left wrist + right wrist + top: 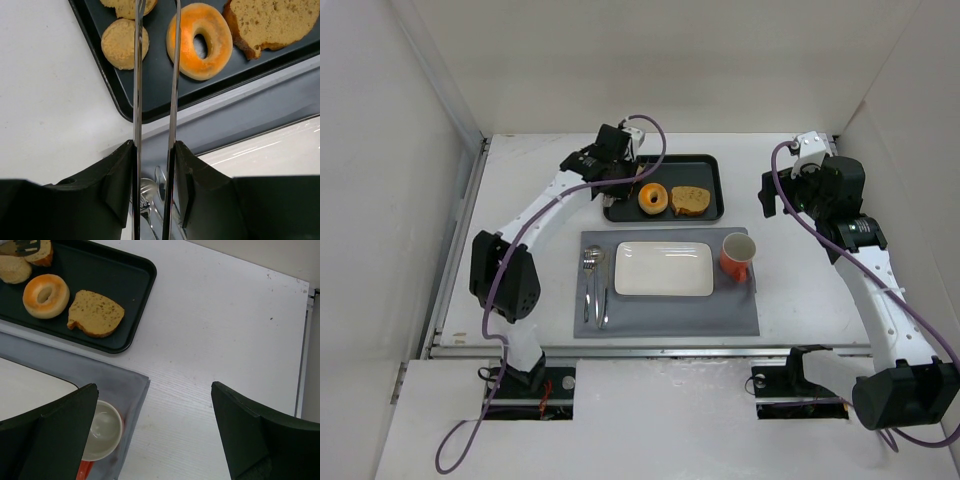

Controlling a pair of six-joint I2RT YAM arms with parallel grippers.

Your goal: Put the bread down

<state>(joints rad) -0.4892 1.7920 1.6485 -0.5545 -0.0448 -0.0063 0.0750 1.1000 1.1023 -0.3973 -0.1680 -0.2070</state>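
Top external view, white table (520, 185), white walls (670, 60), left pincer (154, 162) clamping tongs (136, 100), right pincer (152, 390) wide

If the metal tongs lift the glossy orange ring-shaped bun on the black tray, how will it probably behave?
The glossy orange ring-shaped bun looks smooth, so the thin metal tongs may slip on it. It lies flat on the black tray, so it should not roll. Its thick ring is probably fairly stiff.
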